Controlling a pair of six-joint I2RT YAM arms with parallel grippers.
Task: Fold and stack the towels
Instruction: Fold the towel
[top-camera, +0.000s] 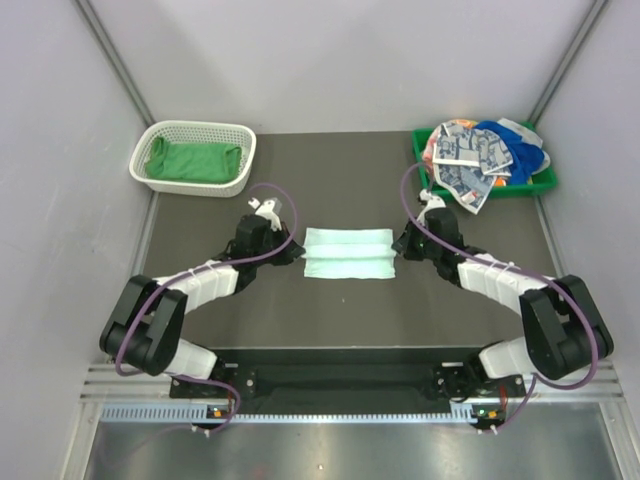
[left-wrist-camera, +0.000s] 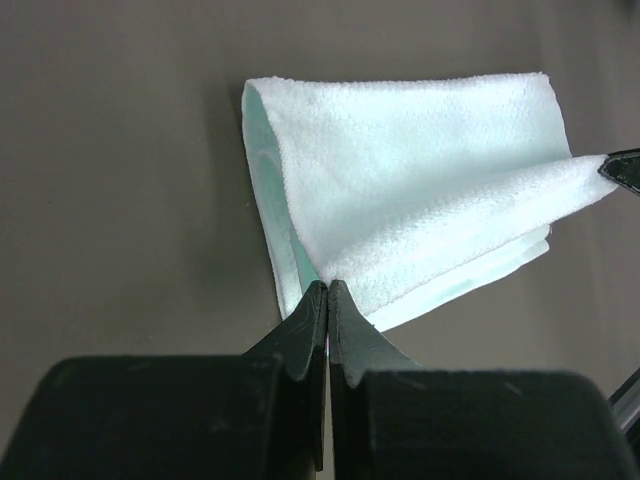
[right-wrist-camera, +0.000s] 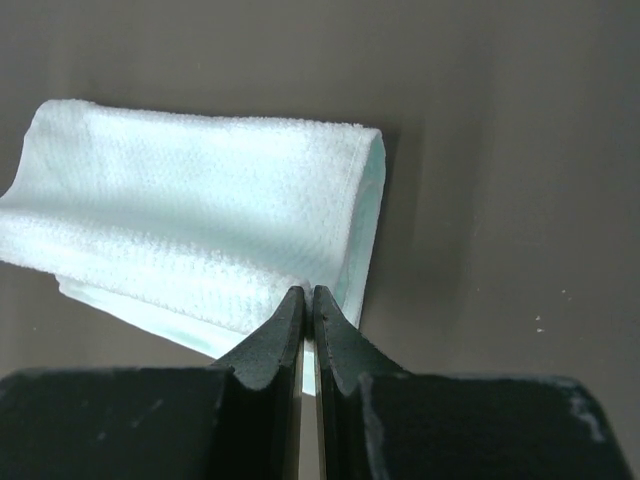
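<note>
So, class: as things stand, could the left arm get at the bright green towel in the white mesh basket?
Probably not yet: the left gripper is shut on the pale mint towel; nothing else blocks the white mesh basket.

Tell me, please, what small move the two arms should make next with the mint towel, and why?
Probably sweep both grippers across in step, laying the pinched layer onto the rest. The left gripper and right gripper are each shut on an end of the top layer of the pale mint towel, held raised and taut between them.

The piled towels (top-camera: 470, 155) hide most of the green tray (top-camera: 535, 186).
</note>
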